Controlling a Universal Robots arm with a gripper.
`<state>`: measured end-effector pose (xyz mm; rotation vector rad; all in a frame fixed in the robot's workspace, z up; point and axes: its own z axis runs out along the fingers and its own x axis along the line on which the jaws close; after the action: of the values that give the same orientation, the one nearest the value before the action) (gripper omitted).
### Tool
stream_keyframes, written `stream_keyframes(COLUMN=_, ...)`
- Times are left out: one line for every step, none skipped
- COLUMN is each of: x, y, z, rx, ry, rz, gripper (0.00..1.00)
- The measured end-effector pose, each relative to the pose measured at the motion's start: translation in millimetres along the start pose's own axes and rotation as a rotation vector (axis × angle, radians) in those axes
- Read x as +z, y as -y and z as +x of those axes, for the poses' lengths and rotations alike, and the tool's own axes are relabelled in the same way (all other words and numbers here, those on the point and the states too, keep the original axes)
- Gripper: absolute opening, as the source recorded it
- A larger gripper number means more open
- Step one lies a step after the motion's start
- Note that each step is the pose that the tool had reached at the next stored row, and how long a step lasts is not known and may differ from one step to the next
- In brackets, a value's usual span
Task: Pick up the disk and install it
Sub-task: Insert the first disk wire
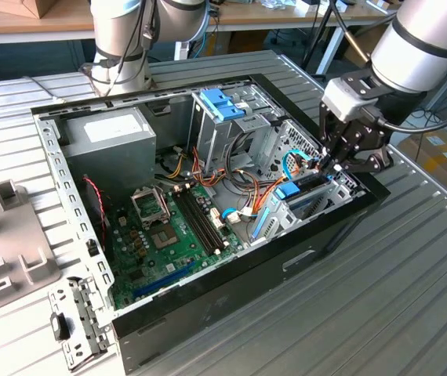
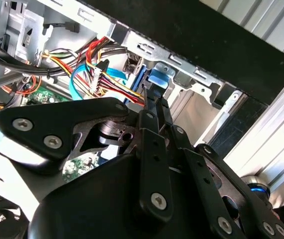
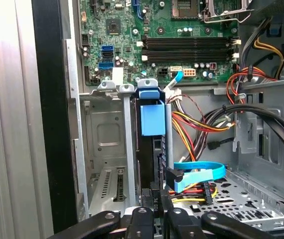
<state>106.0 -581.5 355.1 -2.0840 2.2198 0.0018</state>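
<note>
Disk [image 3: 147, 164], we judge, stands edgewise in its bay [image 1: 317, 200] at three o'clock in the computer case [image 1: 349, 219], gripper [image 1: 335, 166] fingers pinched on its end, mid-insertion; seating it fully calls for a straight, steady push.

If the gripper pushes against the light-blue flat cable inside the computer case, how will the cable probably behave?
The light-blue flat cable is probably floppy: it lies in a loose curve, so it should bend aside rather than resist. It looks thin, likely light. One end carries a black plug; a hard push might tug there.
</note>
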Motion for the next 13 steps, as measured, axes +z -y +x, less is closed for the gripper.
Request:
stream_keyframes(x=-0.1, y=-2.1, z=0.1, rx=0.0, ry=0.0006, rz=-0.0001, gripper=0.17)
stream_keyframes(x=-0.1, y=-3.3, z=0.2, rx=0.0, ry=0.001, rz=-0.0001, gripper=0.17)
stream_keyframes(x=-0.2, y=-4.5, z=0.2, rx=-0.001, ry=0.0013, rz=-0.0001, gripper=0.17)
stream_keyframes(x=-0.3, y=-7.5, z=0.5, rx=-0.001, ry=0.002, rz=-0.0002, gripper=0.17)
stream_keyframes(x=-0.4, y=-9.2, z=0.6, rx=-0.001, ry=0.0025, rz=-0.0002, gripper=0.17)
stream_keyframes(x=-0.4, y=-9.4, z=0.6, rx=-0.001, ry=0.0026, rz=-0.0003, gripper=0.17)
stream_keyframes(x=-0.4, y=-9.4, z=0.6, rx=-0.001, ry=0.0028, rz=-0.0003, gripper=0.17)
stream_keyframes(x=-0.4, y=-9.4, z=0.6, rx=-0.001, ry=0.0028, rz=-0.0003, gripper=0.17)
stream_keyframes(x=-0.4, y=-9.4, z=0.6, rx=-0.001, ry=0.0028, rz=-0.0003, gripper=0.17)
stream_keyframes(x=-0.4, y=-9.4, z=0.6, rx=-0.001, ry=0.0028, rz=-0.0003, gripper=0.17)
stream_keyframes(x=-0.4, y=-9.5, z=0.6, rx=-0.001, ry=0.0028, rz=-0.0003, gripper=0.17)
stream_keyframes(x=-0.4, y=-9.6, z=0.6, rx=-0.001, ry=0.0028, rz=-0.0002, gripper=0.17)
stream_keyframes(x=-0.4, y=-9.6, z=0.6, rx=-0.001, ry=0.0028, rz=-0.0002, gripper=0.17)
